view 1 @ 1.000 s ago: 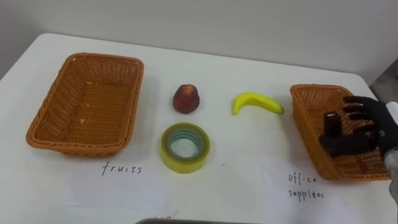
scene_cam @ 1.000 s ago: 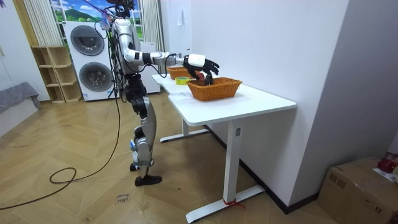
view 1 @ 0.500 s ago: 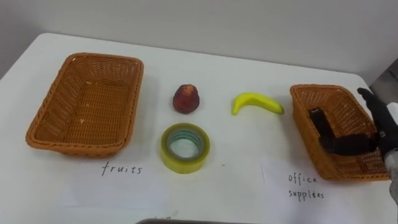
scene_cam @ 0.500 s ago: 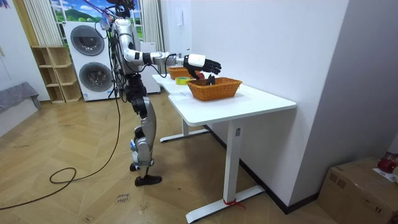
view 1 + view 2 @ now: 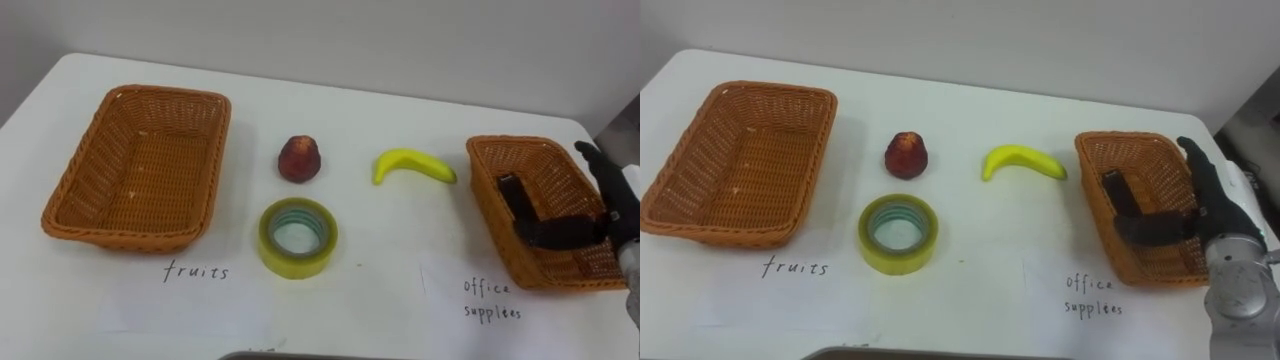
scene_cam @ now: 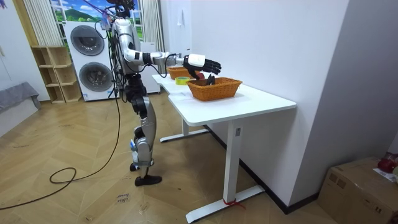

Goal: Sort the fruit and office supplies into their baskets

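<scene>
Right hand (image 5: 1208, 205), fingers spread and holding nothing, above office-supplies basket (image 5: 481, 190), probably for release of the dark item (image 5: 508, 187) lying inside; tape roll (image 5: 298, 236), red fruit (image 5: 300, 158) and banana (image 5: 413, 165) unsorted on table (image 5: 360, 290), between it and fruit basket (image 5: 170, 93).

Home-style room, stacked washing machines (image 6: 98, 76), wooden cubby shelf (image 6: 53, 74), herringbone wood floor (image 6: 74, 199), white desk (image 6: 261, 99)

Rough, ribbed woven wicker: basket at 9 o'clock (image 5: 216, 160), basket at 3 o'clock (image 5: 487, 195). Smooth matt white: bench (image 5: 370, 290). Glossy translucent yellow plastic: tape roll (image 5: 270, 246). Smooth skin, slight sheen: banana (image 5: 412, 163). Dull mottled skin: red fruit (image 5: 299, 158). Matt black plastic: right hand (image 5: 1208, 205).
</scene>
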Robot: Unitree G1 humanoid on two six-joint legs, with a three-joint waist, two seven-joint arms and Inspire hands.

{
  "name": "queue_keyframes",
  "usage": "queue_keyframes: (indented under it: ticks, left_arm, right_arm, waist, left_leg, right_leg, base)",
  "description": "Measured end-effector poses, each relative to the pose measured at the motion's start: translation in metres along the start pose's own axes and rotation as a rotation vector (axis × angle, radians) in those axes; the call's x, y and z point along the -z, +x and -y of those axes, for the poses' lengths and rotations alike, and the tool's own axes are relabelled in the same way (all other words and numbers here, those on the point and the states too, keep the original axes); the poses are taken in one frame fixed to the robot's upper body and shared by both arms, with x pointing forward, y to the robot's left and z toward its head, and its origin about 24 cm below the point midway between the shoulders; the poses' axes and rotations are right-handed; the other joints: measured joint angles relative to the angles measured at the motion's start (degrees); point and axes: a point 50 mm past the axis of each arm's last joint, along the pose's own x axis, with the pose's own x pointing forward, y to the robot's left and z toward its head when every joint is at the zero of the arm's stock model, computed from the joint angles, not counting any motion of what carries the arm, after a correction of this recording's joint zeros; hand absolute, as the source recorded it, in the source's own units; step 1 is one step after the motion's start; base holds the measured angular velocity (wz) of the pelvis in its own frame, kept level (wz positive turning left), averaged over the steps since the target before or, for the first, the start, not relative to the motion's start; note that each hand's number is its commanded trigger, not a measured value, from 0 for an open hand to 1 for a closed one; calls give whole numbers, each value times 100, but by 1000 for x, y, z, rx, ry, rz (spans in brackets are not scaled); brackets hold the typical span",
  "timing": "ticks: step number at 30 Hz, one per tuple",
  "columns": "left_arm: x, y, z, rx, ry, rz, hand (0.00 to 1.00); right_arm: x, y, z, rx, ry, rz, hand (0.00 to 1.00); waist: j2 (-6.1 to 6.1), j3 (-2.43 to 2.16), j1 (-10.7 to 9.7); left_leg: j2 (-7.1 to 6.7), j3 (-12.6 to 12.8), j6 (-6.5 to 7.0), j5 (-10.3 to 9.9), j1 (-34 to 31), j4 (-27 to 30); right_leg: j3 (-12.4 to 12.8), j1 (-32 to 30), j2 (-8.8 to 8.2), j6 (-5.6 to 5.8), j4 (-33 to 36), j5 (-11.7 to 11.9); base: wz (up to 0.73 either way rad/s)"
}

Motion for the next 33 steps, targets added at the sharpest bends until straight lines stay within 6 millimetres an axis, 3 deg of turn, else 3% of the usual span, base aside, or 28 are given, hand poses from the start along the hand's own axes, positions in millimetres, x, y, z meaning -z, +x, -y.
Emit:
queue_keyframes:
  ticks: [8, 19, 33]
  left_arm:
    - [0, 0, 0, 0, 1, -1, 0]
    - [7, 1, 2, -11, 2, -27, 0]
    - [8, 2, 4, 0, 6, -38, 0]
  right_arm:
    - [0, 0, 0, 6, -2, 1, 0]
    - [-27, -4, 14, 98, -8, 121, 0]
    - [-37, -6, 20, 164, -4, 178, 0]
  waist:
    - [3, 1, 2]
    - [-42, 34, 13]
    - [-30, 62, 120]
  left_leg:
    - [0, 1, 0, 0, 1, 10]
    - [10, 61, -1, -1, -2, -4]
    - [17, 107, 0, -1, 0, -14]
  right_leg:
    - [-4, -2, 2, 0, 7, 0]
    - [16, -37, 13, 0, 9, 0]
    - [16, -104, 11, 0, 90, 0]
  base:
    - [0]
    - [-2]
    - [-1]
